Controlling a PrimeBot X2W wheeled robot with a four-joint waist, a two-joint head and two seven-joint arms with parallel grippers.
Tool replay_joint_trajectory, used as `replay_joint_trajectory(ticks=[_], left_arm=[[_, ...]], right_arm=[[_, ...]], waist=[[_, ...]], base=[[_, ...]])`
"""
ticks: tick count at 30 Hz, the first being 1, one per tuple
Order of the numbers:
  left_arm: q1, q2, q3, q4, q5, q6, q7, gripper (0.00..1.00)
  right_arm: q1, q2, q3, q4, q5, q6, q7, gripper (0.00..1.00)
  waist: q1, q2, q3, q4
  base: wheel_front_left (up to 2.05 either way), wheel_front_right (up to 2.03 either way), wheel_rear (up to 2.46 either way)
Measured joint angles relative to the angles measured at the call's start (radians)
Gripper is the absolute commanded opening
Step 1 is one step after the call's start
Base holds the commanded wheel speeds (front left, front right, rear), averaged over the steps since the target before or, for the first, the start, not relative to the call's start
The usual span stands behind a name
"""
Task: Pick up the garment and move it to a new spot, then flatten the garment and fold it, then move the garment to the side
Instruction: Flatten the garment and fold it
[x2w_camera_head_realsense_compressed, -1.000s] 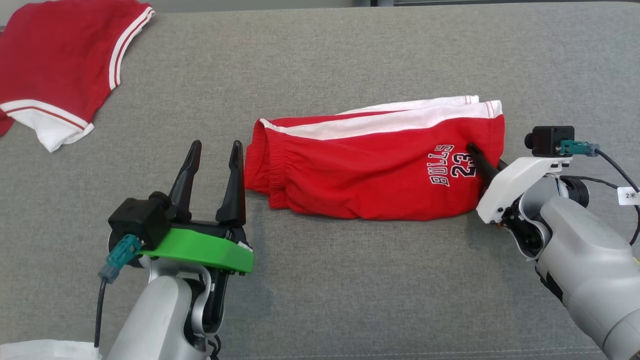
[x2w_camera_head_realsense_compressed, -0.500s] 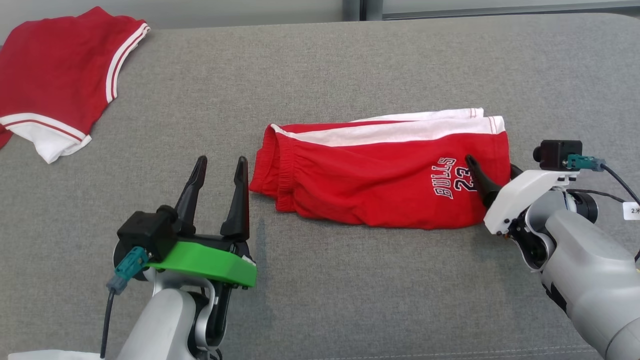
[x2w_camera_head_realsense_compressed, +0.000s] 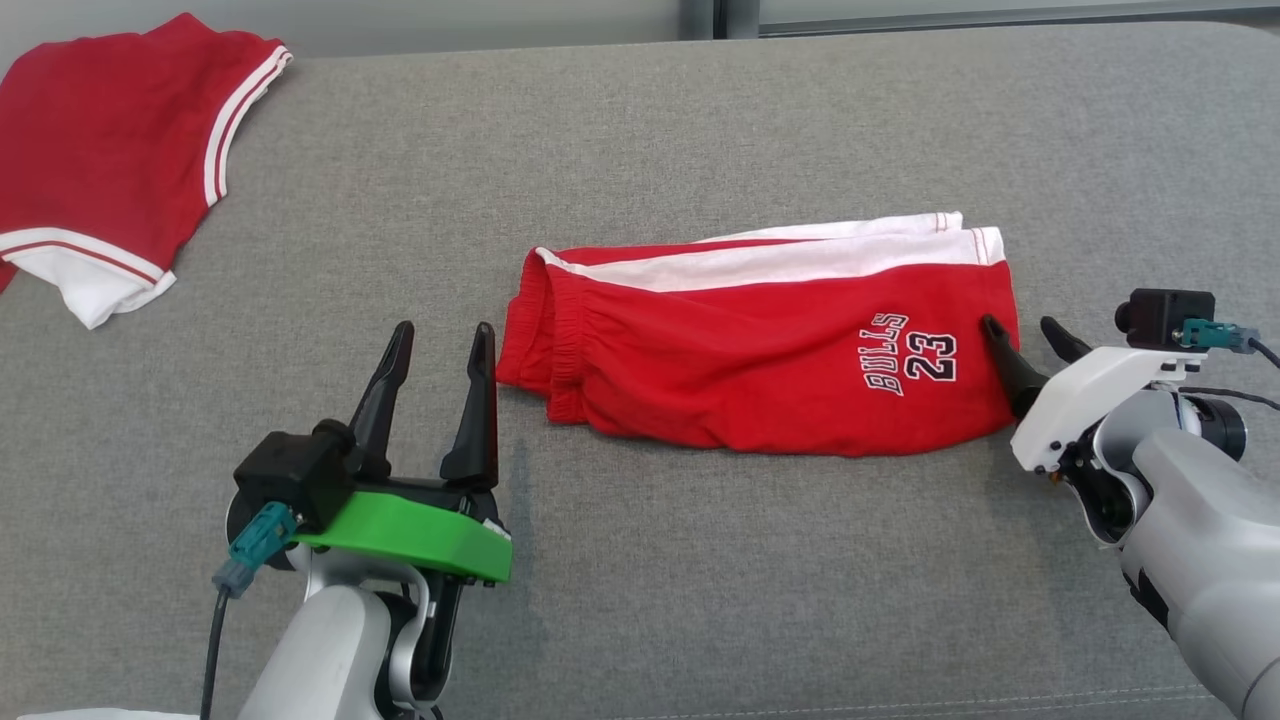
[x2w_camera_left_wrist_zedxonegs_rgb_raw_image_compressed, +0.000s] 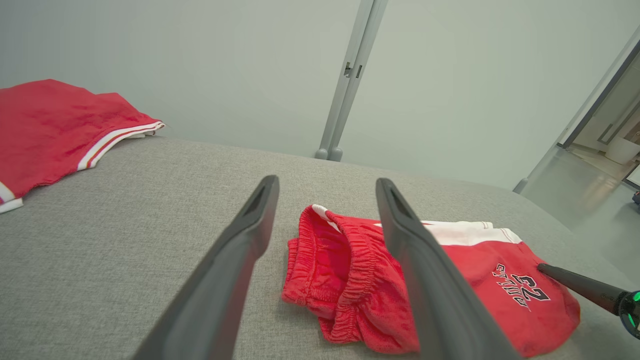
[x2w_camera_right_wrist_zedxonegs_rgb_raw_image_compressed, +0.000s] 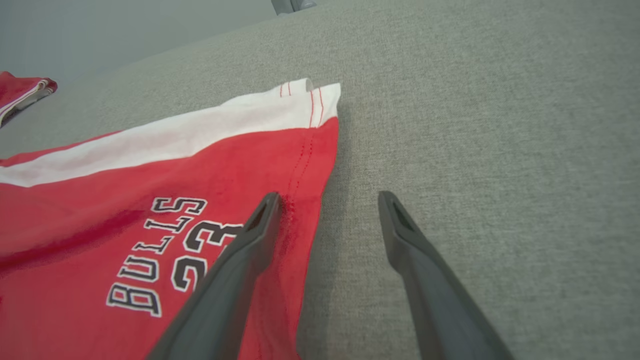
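Drawn back rightward off the cloth, the right gripper (x2w_camera_head_realsense_compressed: 1015, 322) has its fingers (x2w_camera_head_realsense_compressed: 1005, 355) spread, one tip over the leg hem (x2w_camera_head_realsense_compressed: 1000, 290) of the red shorts (x2w_camera_head_realsense_compressed: 760, 370), the other over the grey cushion (x2w_camera_head_realsense_compressed: 700, 580). The left gripper (x2w_camera_head_realsense_compressed: 445, 328) is spread too and empty, just left of the waistband (x2w_camera_head_realsense_compressed: 545, 340). The folded shorts lie mid-cushion, long axis left-right, waistband pointing left, white stripe (x2w_camera_head_realsense_compressed: 800, 262) on the far side. Another red garment (x2w_camera_head_realsense_compressed: 100, 150) lies far left.
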Motion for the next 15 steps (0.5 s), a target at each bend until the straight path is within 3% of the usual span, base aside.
replay_joint_trajectory(ticks=[15], left_arm=[[0.001, 0.001, -0.001, 0.001, 0.008, -0.001, 0.0, 1.0]], right_arm=[[-0.029, 0.004, -0.004, 0.035, 0.013, 0.0, 0.01, 1.0]], waist=[[0.0, 0.0, 0.014, 0.036]], base=[[0.0, 0.0, 0.0]])
